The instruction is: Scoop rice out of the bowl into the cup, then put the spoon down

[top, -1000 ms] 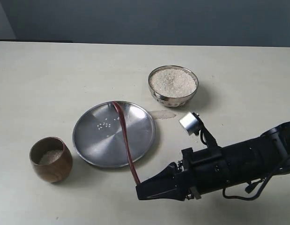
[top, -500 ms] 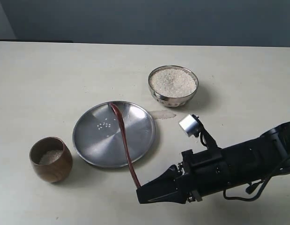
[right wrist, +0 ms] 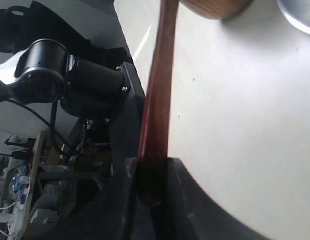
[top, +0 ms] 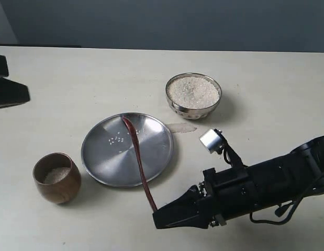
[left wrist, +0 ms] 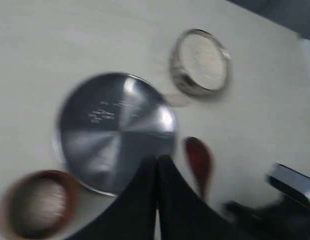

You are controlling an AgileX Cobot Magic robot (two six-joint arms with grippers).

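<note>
Spoon handle pinched in right jaws, head pointing over plate; left jaws closed

The pale counter carries three things: a steel bowl nearest its wall-side edge, a wide steel plate at the middle, and a wooden cup beside the plate, farthest from that edge, none touching.

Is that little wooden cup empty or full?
Partly filled: the cup holds a low layer of white rice, well below its rim.
</note>
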